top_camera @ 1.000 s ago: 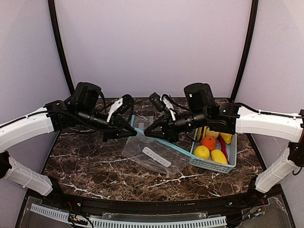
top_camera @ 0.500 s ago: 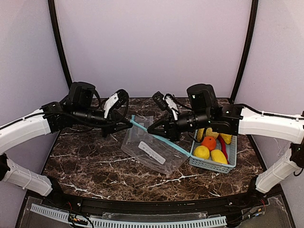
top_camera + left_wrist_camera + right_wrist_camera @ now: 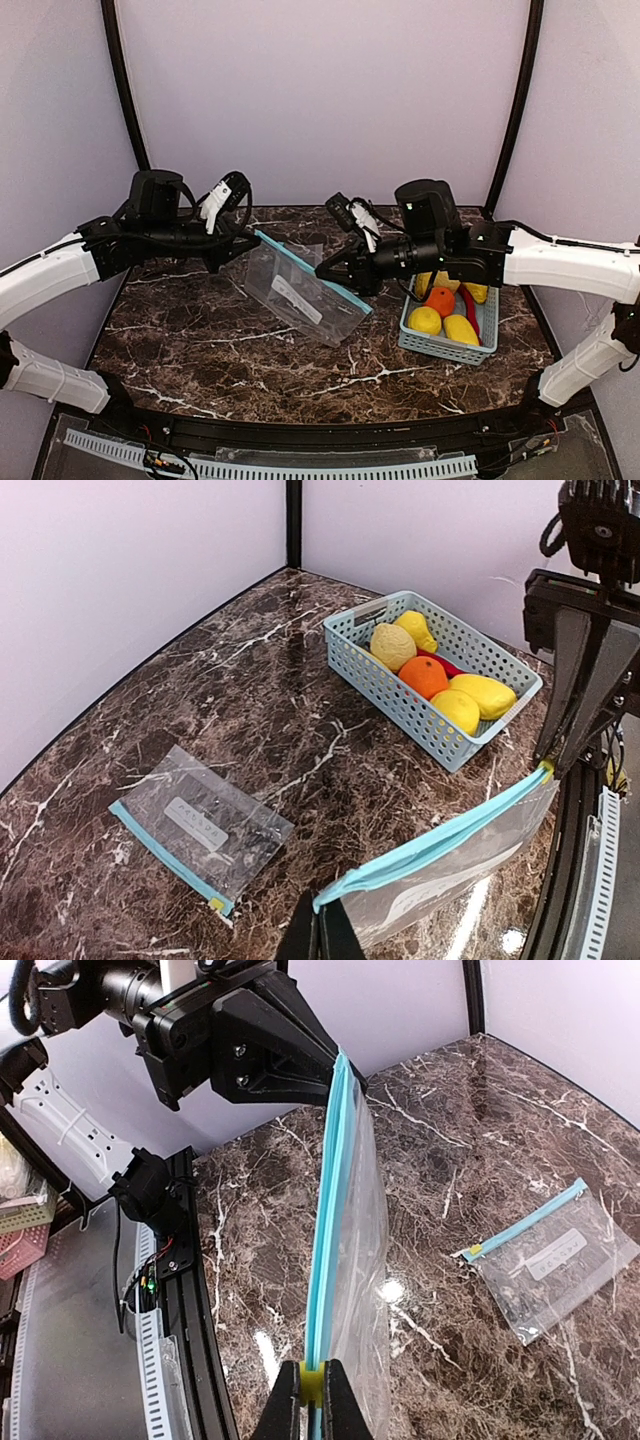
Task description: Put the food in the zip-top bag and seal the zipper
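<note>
Teal zipper strip point(image 3: 300, 262) runs along the top edge of a clear zip-top bag point(image 3: 300, 298), which is stretched taut in the air between two black robot arms, up and to the left of a pale blue slatted basket point(image 3: 440, 346) in the overhead view. The left gripper point(image 3: 320, 930) is pinched tight on the end of the strip farther from the basket. The right gripper point(image 3: 311, 1392) is clamped partway along the strip, its fingers closed over a small yellow tab there. The bag hangs below the strip with its body slanting down toward the dark brown, white-veined marble table point(image 3: 200, 340); a white label shows through the plastic. All the food point(image 3: 456, 709) lies inside the basket: several glossy yellow pieces, a paler bumpy round one point(image 3: 392, 645), a round orange point(image 3: 423, 676) in the middle, and a slim red chili point(image 3: 469, 308) tucked between them. The basket sits on the table under the right arm, close to the right edge. A second bag point(image 3: 200, 825), also clear with a teal edge, lies flat on the marble well apart from the basket, beyond the held bag, touched by neither gripper.
</note>
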You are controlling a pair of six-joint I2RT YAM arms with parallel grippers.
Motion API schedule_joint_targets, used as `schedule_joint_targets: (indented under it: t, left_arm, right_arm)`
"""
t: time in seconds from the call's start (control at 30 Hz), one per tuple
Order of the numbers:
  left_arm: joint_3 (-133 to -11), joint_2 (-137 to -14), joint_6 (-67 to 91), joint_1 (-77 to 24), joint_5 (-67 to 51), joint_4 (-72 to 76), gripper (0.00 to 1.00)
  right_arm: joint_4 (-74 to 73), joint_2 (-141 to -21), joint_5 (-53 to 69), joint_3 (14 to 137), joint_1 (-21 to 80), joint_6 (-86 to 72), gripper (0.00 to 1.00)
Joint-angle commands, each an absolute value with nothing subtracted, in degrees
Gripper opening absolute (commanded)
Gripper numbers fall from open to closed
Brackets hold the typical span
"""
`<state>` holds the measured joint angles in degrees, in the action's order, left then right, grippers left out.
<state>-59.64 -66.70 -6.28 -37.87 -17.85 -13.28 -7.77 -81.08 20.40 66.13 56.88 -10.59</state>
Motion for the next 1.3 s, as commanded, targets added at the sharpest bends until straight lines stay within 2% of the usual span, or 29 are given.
schedule_joint_targets:
  t: [0.0,0.83,1.07,1.13,1.2,1.27]
  left_arm:
    - [-58.57,-64.68,-4.31,-35.29,-12.72,-11.1,0.01]
    - [-57.72,-62.58,-2.87,-28.17,-7.87,-10.22,0.01]
    - [-56.76,-62.78,-2.77,-28.11,-11.95,-8.66,0.01]
    - [-56.43,-63.2,-4.37,-28.11,-21.6,-8.05,0.01]
    - [-56.33,-64.09,-5.76,-28.23,-31.86,-7.61,0.01]
    - [-56.71,-65.33,-6.52,-29.11,-38.25,-8.0,0.01]
  right_arm:
    - [-9.91,-79.84,19.36,64.95,56.35,-12.23,0.0]
    - [-10.39,-79.34,19.53,62.75,54.14,-15.03,0.0]
    - [-10.37,-79.28,21.48,62.73,54.01,-15.16,0.01]
    - [-10.32,-78.94,22.67,63.07,54.04,-15.11,0.08]
    - [-10.2,-78.31,23.12,63.31,54.05,-15.12,0.24]
    - [-10.11,-77.44,23.12,63.52,54.05,-14.7,0.34]
